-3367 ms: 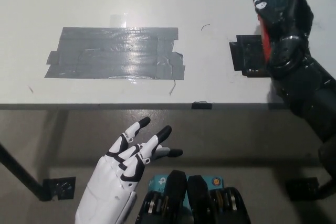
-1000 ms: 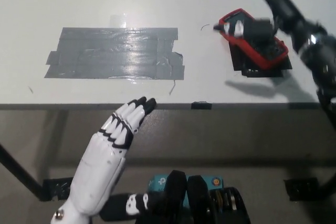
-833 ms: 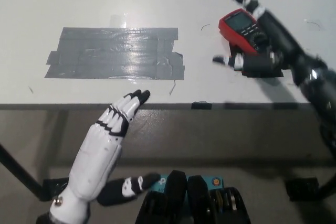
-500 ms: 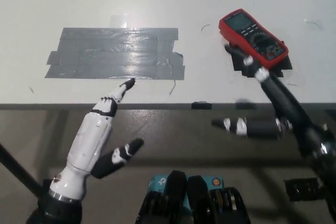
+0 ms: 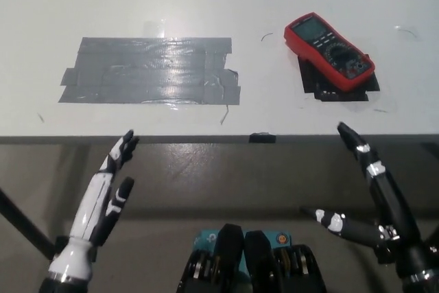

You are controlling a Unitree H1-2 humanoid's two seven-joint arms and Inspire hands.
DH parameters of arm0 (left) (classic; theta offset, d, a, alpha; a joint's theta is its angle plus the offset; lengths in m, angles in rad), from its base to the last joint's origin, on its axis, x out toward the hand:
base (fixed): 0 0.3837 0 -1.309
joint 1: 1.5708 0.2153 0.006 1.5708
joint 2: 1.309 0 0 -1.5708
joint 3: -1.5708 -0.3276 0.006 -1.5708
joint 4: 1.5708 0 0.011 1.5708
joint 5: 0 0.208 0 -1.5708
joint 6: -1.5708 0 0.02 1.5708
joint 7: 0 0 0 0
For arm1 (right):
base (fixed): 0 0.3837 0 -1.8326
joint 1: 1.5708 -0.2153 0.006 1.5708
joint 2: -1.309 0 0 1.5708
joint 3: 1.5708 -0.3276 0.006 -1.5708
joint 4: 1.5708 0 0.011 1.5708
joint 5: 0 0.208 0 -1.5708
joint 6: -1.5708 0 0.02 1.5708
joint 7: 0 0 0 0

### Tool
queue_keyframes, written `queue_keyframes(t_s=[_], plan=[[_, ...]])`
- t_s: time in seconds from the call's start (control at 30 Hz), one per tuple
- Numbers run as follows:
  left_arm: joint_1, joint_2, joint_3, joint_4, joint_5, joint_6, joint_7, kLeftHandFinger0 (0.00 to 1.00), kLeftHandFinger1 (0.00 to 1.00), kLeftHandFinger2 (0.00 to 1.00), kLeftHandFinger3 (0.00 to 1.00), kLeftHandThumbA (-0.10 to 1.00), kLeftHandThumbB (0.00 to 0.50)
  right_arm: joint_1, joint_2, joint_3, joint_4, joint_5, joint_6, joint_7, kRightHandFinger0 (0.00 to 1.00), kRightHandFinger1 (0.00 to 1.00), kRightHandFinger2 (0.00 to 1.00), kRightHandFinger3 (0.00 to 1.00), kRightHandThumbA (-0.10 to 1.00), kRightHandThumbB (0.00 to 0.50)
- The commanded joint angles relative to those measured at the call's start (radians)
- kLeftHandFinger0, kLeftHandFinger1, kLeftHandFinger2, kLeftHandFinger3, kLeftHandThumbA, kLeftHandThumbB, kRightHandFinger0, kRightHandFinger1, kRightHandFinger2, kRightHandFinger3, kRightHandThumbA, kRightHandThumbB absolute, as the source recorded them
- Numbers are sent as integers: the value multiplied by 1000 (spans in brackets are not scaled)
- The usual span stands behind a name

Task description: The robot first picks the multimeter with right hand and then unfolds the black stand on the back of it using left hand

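Observation:
The red multimeter (image 5: 329, 51) lies face up on the white table (image 5: 274, 5), resting over a black tape patch (image 5: 340, 87) at the right. Nothing holds it. My black right hand (image 5: 374, 200) hangs open below the table's front edge at the lower right, well short of the multimeter. My white left hand (image 5: 103, 204) is open too, edge-on below the table edge at the lower left. The black stand on the meter's back is hidden.
A large grey duct-tape patch (image 5: 151, 71) covers the table's left-middle. A small black marker (image 5: 262, 137) sits on the front edge. Below the edge lies the floor, with a black table leg (image 5: 20, 228) at the lower left.
My right hand has put the multimeter down on the table, let go and drawn back below the edge. My left hand has also sunk lower and turned edge-on.

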Motion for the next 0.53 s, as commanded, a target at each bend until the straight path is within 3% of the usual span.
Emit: queue_keyframes(t_s=[0.0, 0.1, 0.5], plan=[[28, 21, 3, -30, -107, 52, -34, 1000, 1000, 1000, 1000, 1000, 159, 27, 19, -24, 1, -43, -139, -32, 1000, 1000, 1000, 1000, 905, 303], [81, 26, -8, -41, -111, 45, -34, 1000, 1000, 1000, 1000, 1000, 135, 74, 29, -20, 0, -53, -148, -25, 1000, 1000, 1000, 1000, 893, 295], [134, 32, -20, -65, -101, 71, -29, 1000, 1000, 1000, 1000, 1000, 156, 110, 41, -5, 24, -70, -177, -4, 1000, 1000, 1000, 1000, 865, 285]])
